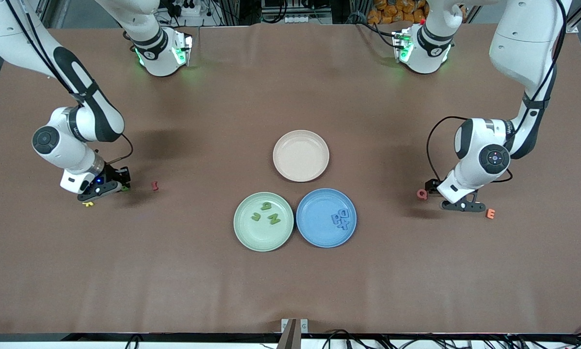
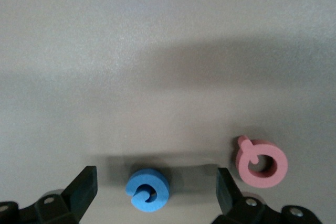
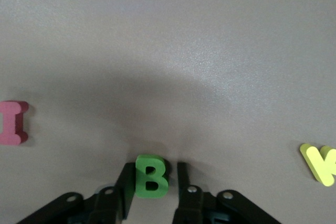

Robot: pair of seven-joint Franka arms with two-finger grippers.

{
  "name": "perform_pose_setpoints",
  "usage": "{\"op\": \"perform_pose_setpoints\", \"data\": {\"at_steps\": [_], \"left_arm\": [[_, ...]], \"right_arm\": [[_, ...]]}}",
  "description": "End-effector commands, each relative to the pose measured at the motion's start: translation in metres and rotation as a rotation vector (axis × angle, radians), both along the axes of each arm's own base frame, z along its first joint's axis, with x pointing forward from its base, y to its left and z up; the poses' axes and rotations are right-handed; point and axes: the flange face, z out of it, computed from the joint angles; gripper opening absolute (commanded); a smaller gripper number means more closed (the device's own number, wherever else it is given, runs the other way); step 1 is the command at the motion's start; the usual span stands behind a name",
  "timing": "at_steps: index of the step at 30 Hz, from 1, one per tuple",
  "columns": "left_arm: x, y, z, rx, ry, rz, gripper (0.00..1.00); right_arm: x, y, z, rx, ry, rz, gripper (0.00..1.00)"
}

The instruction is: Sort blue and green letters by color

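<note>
My right gripper (image 3: 153, 174) is down on the table near the right arm's end, closing on a green letter B (image 3: 151, 177) that stands between its fingers. My left gripper (image 2: 156, 182) is open and low over the table near the left arm's end. A blue letter G (image 2: 147, 189) lies between its wide-spread fingers, touching neither. In the front view the left gripper (image 1: 458, 203) hides that G. Three green letters (image 1: 266, 213) lie on the green plate (image 1: 242, 232). Three blue letters (image 1: 343, 218) lie on the blue plate (image 1: 314, 218).
A pink Q (image 2: 261, 162) lies just beside the left gripper, and an orange E (image 1: 490, 213) lies nearer the front camera. A dark-red I (image 1: 155, 185) and a yellow letter (image 1: 88, 204) flank the right gripper. A beige plate (image 1: 300, 155) sits farther back than the two coloured plates.
</note>
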Motion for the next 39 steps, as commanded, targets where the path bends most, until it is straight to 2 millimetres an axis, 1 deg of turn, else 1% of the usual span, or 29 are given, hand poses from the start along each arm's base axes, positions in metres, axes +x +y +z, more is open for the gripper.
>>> {"op": "perform_pose_setpoints", "data": {"at_steps": [1,2,6,9,12,15,18,20,23,26,31,36,38,39], "left_arm": [[-0.009,0.007,0.006,0.009,-0.01,-0.002,1.0],[-0.01,0.007,0.006,0.009,-0.009,-0.003,1.0],[-0.011,0.012,0.005,0.015,-0.006,-0.01,1.0],[-0.011,0.02,0.005,0.021,-0.006,-0.005,1.0],[-0.011,0.021,0.004,0.021,-0.004,-0.006,1.0],[-0.011,0.021,0.004,0.021,-0.004,-0.008,1.0],[-0.011,0.021,0.004,0.021,-0.004,-0.006,1.0],[-0.011,0.021,0.004,0.021,-0.004,-0.006,1.0],[-0.01,0.02,0.005,0.021,-0.005,-0.008,1.0],[-0.01,0.019,0.005,0.021,-0.005,-0.009,1.0],[-0.011,0.017,0.004,0.019,-0.004,-0.009,1.0],[-0.011,0.015,0.003,0.017,-0.003,-0.004,1.0],[-0.011,0.014,0.003,0.016,-0.003,-0.003,1.0],[-0.011,0.014,0.002,0.016,-0.003,-0.003,1.0]], "right_arm": [[-0.003,-0.004,-0.006,0.001,0.003,0.009,0.05],[-0.003,-0.005,-0.003,-0.001,0.0,0.006,0.0],[0.0,-0.003,0.006,-0.005,-0.01,0.0,0.0],[0.006,0.001,0.018,-0.01,-0.026,-0.038,0.0],[0.014,0.023,0.033,-0.001,-0.03,-0.066,0.0],[0.023,0.036,0.047,-0.002,0.0,-0.117,0.0],[0.029,0.058,0.057,0.002,0.037,-0.159,0.0],[0.033,0.068,0.06,0.006,0.045,-0.193,0.0],[0.038,0.091,0.07,0.018,0.039,-0.234,0.0],[0.04,0.103,0.074,0.027,0.045,-0.307,0.0],[0.044,0.148,0.089,0.061,0.025,-0.383,0.0],[0.043,0.19,0.098,0.084,0.02,-0.466,0.0],[0.042,0.204,0.099,0.084,0.022,-0.494,0.0],[0.043,0.215,0.101,0.09,0.019,-0.509,0.0]]}}
